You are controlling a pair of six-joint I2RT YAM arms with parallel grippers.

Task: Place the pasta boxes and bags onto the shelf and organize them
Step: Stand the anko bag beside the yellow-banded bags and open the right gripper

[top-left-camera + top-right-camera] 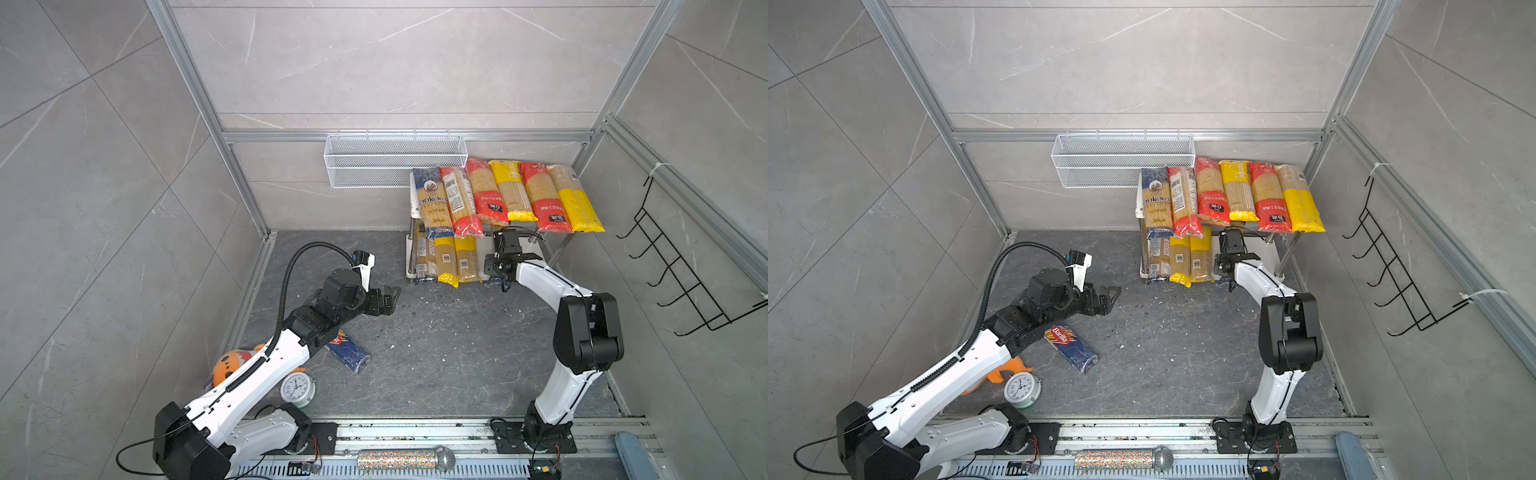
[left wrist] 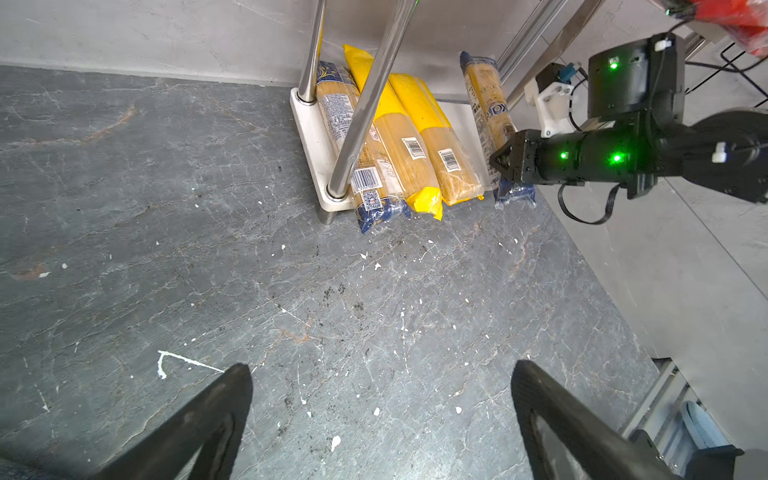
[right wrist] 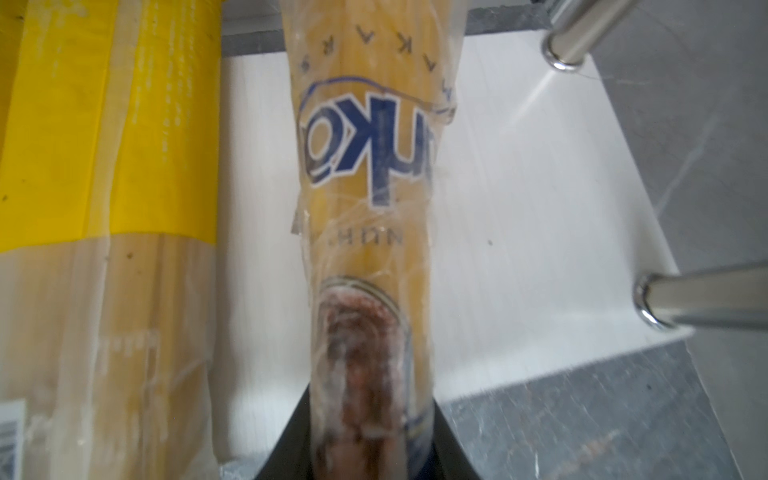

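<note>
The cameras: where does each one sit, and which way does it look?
Both top views: high overhead, looking down on the shelf, tabletop, left arm and right arm.
Left wrist: on the left arm, facing across the tabletop to the shelf's lower board; its open left tool frames the view.
Right wrist: on the right arm, looking along the blue-ended bag in the right tool.
Shared: both wrist views show that bag and a yellow bag beside it.

A: What txt can we read?
B: "Barilla" on the dark blue box (image 1: 1075, 351); "ankara" on the blue-ended bag (image 1: 432, 203), shelf's top tier.
A: We've also got clock (image 1: 1019, 390) numerals, 12 etc.
B: Rt wrist view: lettered bag (image 3: 365, 166), big blue "nk", rest unclear.
</note>
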